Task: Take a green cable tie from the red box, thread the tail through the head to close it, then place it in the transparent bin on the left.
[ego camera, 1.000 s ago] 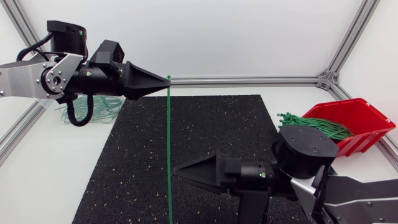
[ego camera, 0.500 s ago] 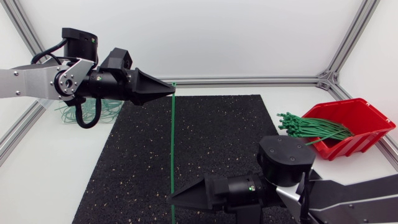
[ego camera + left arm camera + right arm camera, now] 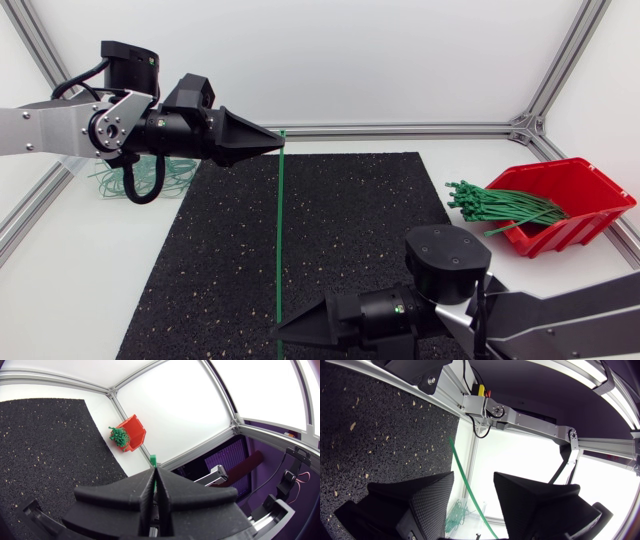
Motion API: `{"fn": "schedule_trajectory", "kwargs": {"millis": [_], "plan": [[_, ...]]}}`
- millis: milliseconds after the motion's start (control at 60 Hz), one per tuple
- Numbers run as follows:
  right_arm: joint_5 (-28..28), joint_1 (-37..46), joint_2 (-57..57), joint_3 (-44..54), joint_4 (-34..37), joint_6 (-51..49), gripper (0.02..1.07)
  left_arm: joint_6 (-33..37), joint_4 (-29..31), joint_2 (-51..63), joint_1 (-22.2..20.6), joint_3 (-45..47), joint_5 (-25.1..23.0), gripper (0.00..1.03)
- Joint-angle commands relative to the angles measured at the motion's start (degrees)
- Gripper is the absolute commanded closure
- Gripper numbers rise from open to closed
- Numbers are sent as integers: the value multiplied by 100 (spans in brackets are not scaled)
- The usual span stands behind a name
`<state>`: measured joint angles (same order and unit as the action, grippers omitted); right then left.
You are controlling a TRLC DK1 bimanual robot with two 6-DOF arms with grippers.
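Since a second ago the right gripper (image 3: 283, 328) has dropped nearer and leftward, along the tie (image 3: 279, 230) toward its tail, while the left gripper (image 3: 278, 140) edged right. Left fingers are pinched tight on the tie just short of its head, which pokes out beyond the tips, far over the mat (image 3: 350, 220). Right fingers stand wide, the strip running loose between them. The risk, as I judge it: closing off-centre would only nudge the springy tail aside — or bend it away from the head.
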<state>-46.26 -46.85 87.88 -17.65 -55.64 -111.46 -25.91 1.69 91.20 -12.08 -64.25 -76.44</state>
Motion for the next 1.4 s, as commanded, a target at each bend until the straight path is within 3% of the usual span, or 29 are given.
{"fn": "schedule_trajectory", "kwargs": {"millis": [0,317,433,1067,1383], "plan": [[12,-79,98,104,-61,-43,61,-116,33,91,-14,-158,-37,99],[64,-87,221,69,-105,-25,66,-116,33,65,-23,-158,-37,99],[73,-87,239,51,-105,-34,85,-116,33,56,-32,-158,-37,99],[214,-131,239,-2,-79,19,101,-90,33,12,-14,-105,-37,99],[548,-17,230,-160,-35,1592,101,42,24,-287,12,193,-28,99]]}}
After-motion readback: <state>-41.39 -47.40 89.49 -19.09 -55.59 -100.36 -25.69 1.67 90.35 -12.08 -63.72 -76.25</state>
